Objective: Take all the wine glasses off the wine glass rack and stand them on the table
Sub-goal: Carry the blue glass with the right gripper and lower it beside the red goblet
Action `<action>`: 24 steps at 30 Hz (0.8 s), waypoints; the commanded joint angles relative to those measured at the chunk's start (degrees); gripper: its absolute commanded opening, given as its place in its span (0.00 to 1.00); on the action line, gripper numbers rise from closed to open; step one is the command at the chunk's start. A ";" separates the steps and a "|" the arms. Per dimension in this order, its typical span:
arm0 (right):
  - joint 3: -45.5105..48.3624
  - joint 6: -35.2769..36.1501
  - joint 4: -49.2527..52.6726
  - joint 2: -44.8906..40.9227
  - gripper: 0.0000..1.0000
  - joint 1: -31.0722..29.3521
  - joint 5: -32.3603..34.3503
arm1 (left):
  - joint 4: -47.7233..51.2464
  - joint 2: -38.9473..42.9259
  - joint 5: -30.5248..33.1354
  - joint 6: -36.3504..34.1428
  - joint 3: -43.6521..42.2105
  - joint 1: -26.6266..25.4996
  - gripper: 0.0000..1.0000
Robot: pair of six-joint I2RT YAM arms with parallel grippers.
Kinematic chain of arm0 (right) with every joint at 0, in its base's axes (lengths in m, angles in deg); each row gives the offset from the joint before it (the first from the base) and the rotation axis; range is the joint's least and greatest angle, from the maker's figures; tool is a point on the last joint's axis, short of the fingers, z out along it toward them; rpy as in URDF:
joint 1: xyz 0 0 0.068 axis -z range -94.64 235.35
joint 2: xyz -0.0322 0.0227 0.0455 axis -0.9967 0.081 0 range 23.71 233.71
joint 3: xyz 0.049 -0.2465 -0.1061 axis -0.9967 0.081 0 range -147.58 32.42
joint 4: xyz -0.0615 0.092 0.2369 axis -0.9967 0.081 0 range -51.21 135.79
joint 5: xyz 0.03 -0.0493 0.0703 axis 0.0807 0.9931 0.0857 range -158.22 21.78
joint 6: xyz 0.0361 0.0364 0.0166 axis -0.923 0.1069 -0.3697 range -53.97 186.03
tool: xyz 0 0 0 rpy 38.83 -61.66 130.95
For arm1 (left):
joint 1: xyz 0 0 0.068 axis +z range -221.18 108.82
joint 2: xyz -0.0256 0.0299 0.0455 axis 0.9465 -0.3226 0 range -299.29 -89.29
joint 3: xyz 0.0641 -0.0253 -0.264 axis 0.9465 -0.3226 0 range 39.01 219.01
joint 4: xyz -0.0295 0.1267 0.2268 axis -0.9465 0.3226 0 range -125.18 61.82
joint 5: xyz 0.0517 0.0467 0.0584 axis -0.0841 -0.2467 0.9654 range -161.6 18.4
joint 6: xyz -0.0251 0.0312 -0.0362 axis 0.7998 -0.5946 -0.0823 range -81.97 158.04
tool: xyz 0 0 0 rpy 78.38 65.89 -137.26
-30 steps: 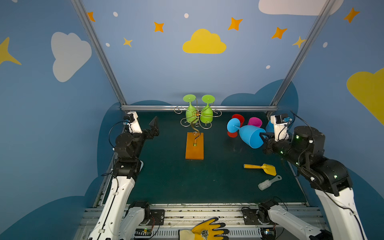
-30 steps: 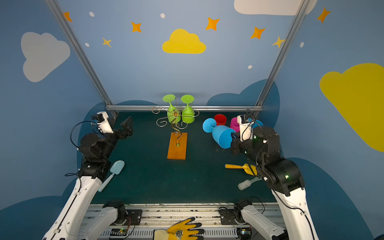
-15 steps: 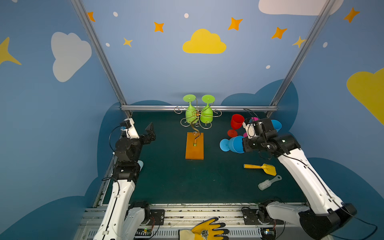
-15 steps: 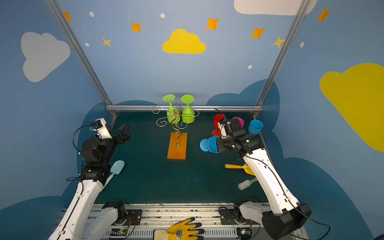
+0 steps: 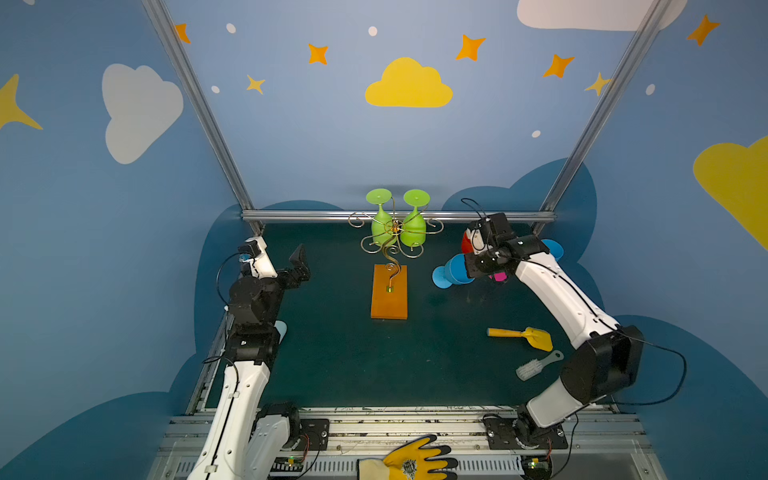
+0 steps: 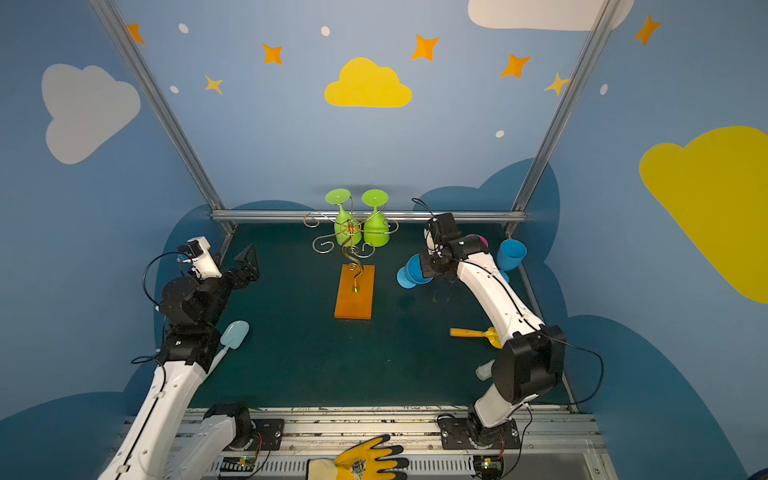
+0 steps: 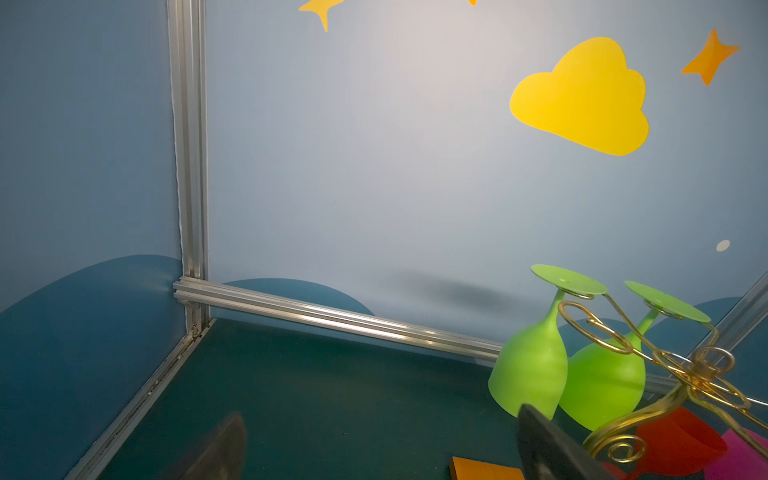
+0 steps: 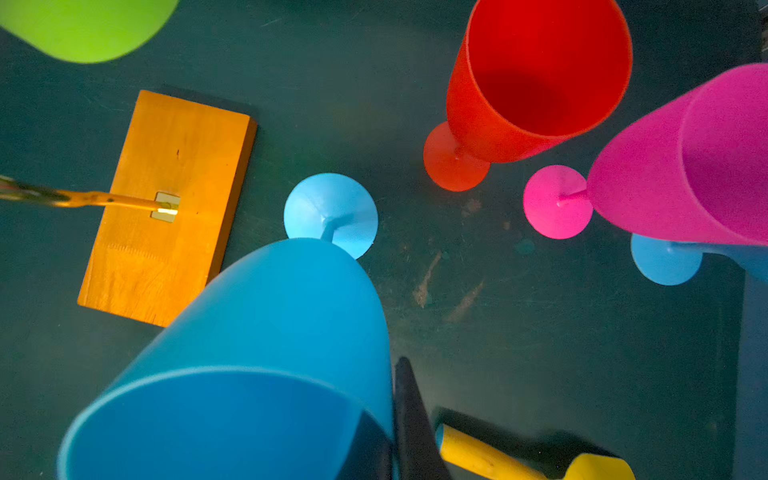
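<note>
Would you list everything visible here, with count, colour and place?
wine glass rack: one, gold wire, orange-brown base, table centre
hanging wine glasses: two, green, inverted on rack
held wine glass: one, blue, right of rack
red wine glass: one, red, back right
pink wine glass: one, pink, back right
standing blue wine glass: one, blue, back right corner
scoop: one, yellow, front right
brush: one, white, beside scoop
spoon: one, pale blue, beside left arm
glove: one, yellow-black, front rail
left gripper: one, black, open, left of rack
right gripper: one, black, shut on held wine glass
</note>
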 commanded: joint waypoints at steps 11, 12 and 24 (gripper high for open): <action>-16.12 -0.06 6.74 16.12 0.00 2.14 0.70 | -0.50 0.51 0.83 0.38 -0.41 0.36 0.99; -18.39 -0.07 8.59 17.75 0.00 2.22 0.80 | -0.57 0.51 0.85 0.31 -0.42 0.40 0.99; -31.92 -2.90 17.85 27.15 0.10 3.08 -2.24 | -0.41 0.51 1.11 0.14 -0.41 0.48 0.99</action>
